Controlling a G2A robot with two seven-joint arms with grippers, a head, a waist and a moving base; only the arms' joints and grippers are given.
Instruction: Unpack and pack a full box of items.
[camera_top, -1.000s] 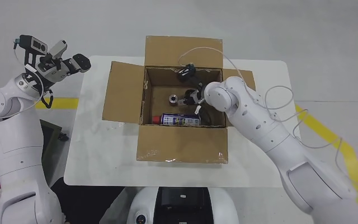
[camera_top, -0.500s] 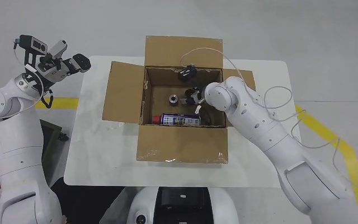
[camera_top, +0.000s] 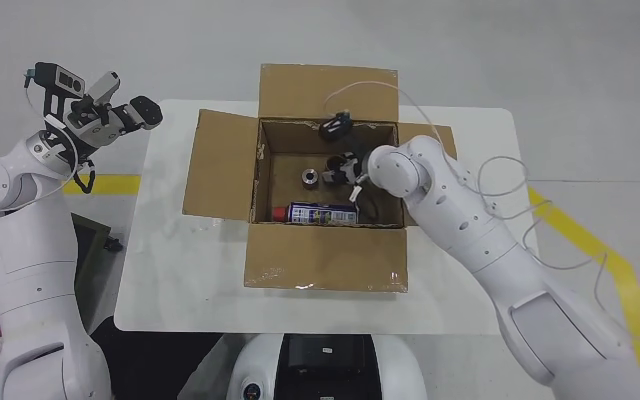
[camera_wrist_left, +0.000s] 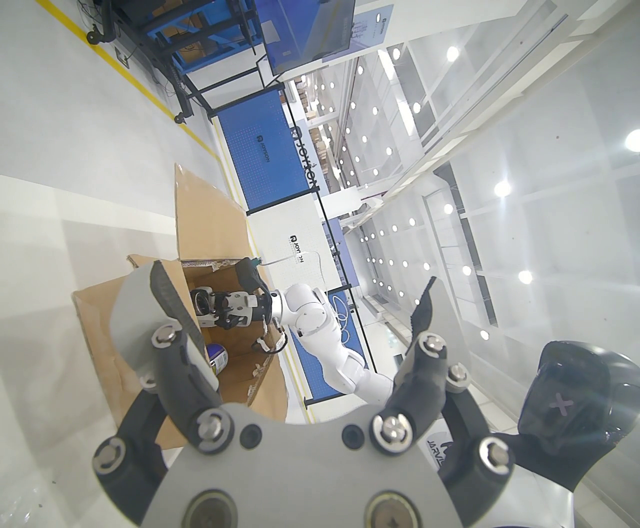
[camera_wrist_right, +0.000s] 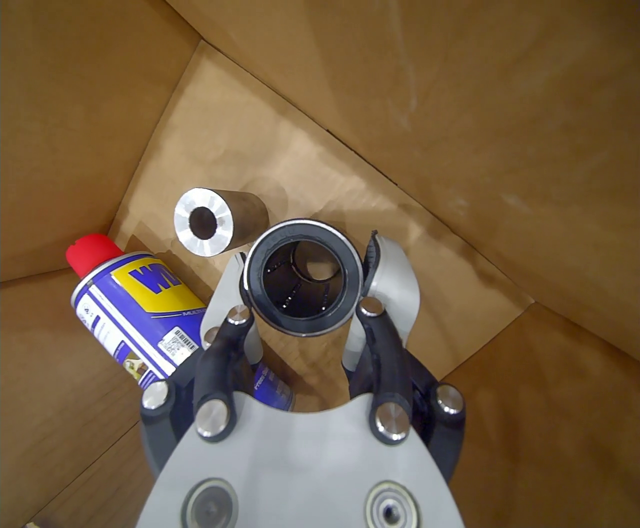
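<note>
White table (camera_top: 170, 285) bore the open box (camera_top: 325, 262) — inside it the right gripper (camera_wrist_right: 306, 261) sat clamped round a bearing (camera_wrist_right: 345, 300), probably to lift it out; the left gripper (camera_wrist_left: 292, 286) hung spread wide, clear outside the box.

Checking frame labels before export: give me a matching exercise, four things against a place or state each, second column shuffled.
Column A
1. spray can
2. metal cylinder
3. linear bearing
4. left pincer

Column B
a. open, holding nothing, off to the side of the box
b. lying on its side on the floor of the cardboard box, red cap
c. clamped in the right pincer
d. silver, a bore in its end face, loose on the box floor

Pairs: 1-b, 2-d, 3-c, 4-a
</note>
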